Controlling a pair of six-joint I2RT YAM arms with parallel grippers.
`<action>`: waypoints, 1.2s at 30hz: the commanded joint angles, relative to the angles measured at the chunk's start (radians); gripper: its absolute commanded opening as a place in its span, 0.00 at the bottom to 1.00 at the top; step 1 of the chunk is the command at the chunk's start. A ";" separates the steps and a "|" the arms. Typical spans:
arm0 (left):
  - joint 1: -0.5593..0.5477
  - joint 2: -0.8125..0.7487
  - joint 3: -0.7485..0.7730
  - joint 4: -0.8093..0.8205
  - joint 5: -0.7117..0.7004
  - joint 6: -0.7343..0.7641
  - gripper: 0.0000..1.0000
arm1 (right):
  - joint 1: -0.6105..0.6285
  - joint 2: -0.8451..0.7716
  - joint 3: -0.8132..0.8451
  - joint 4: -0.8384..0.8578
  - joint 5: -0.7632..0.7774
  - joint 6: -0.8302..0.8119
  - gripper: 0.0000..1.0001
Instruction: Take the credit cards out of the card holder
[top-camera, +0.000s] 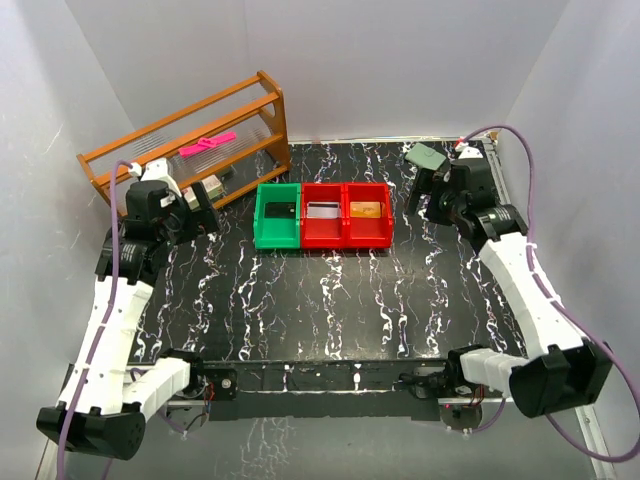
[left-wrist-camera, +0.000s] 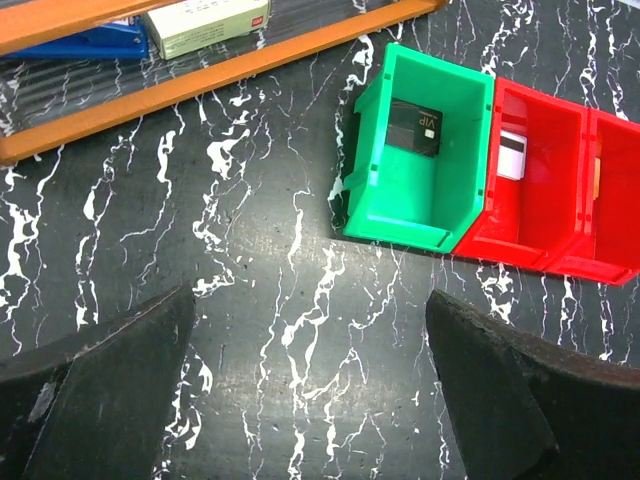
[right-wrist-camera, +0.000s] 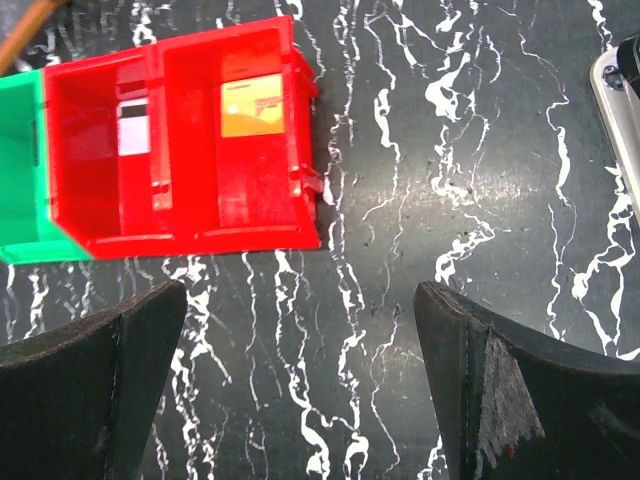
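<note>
The card holder (top-camera: 430, 157) is a grey-green flat piece at the back right of the table, just beyond my right gripper (top-camera: 425, 192); it is out of sight in the right wrist view (right-wrist-camera: 618, 95). Three cards lie in bins: a dark "VIP" card (left-wrist-camera: 415, 127) in the green bin (top-camera: 277, 237), a white striped card (right-wrist-camera: 133, 125) in the middle red bin (top-camera: 322, 237), and an orange card (right-wrist-camera: 251, 104) in the right red bin (top-camera: 367, 237). My left gripper (left-wrist-camera: 310, 330) and my right gripper (right-wrist-camera: 300, 330) are open, empty, above bare table.
A wooden rack (top-camera: 190, 135) stands at the back left, holding a pink object (top-camera: 207, 146) and a pale box (left-wrist-camera: 205, 22). My left gripper (top-camera: 203, 205) is just in front of it. White walls enclose the black marbled table (top-camera: 320, 310).
</note>
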 joint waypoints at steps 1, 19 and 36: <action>0.010 -0.028 -0.005 0.003 -0.047 -0.063 0.99 | -0.042 0.094 0.038 0.054 0.016 0.020 0.98; 0.010 0.083 -0.196 0.214 0.681 -0.225 0.99 | -0.179 0.640 0.409 0.108 -0.188 0.013 0.98; 0.006 0.119 -0.245 0.112 0.731 -0.146 0.99 | -0.240 1.238 1.078 0.147 0.046 0.159 0.81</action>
